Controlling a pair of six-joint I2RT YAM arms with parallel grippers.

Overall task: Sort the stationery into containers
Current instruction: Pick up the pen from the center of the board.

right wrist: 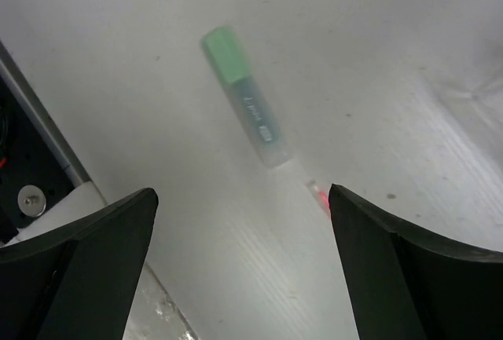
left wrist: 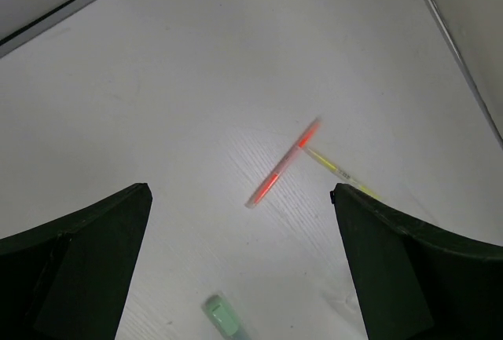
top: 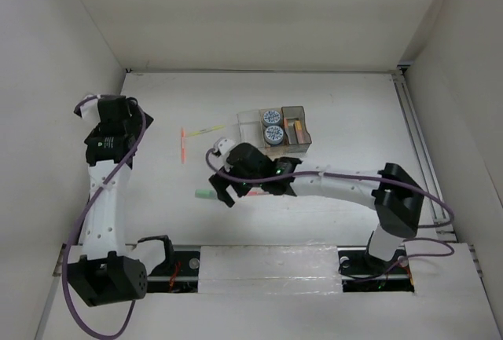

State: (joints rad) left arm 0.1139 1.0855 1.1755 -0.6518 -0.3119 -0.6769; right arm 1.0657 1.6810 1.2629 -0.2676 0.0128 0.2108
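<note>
Over the near-middle of the table [top: 338,100], right tool [right wrist: 240,197]: jaws spread wide, nothing between them, pointed down at the green marker [right wrist: 247,100].
- The green marker lies flat on the table just ahead of the jaws, untouched, with its cap end farthest from them.
- The placing reads as a line-up for a pick, and the spread is ample to straddle the barrel.
- Judgement: the barrel runs at a slant to the jaw line, so a small wrist turn may be wanted before closing.
- A pink-red tip [right wrist: 318,196] sits just beside the marker's clear end. Too little of it shows to name it. It may be a pen end.

Left tool [left wrist: 240,191]: jaws likewise wide and empty, held high over the far-left of the table.
- It looks down on the red pen [left wrist: 281,169] and the yellow-green pen [left wrist: 342,173].
- Both pens lie flat with their ends meeting or nearly so. Whether they touch cannot be told.
- The tool is well apart from both and reads as standing by.

Bins [top: 245,120]: three joined in a row, right of the pens and beyond the right tool.
- The middle bin holds two round patterned rolls [top: 273,133].
- The right, brownish bin holds an orange marker [top: 294,129].
- The contents of the left bin cannot be made out.
- Judgement: sorting is partly done, with the marker and pens lying loose on the table.
</note>
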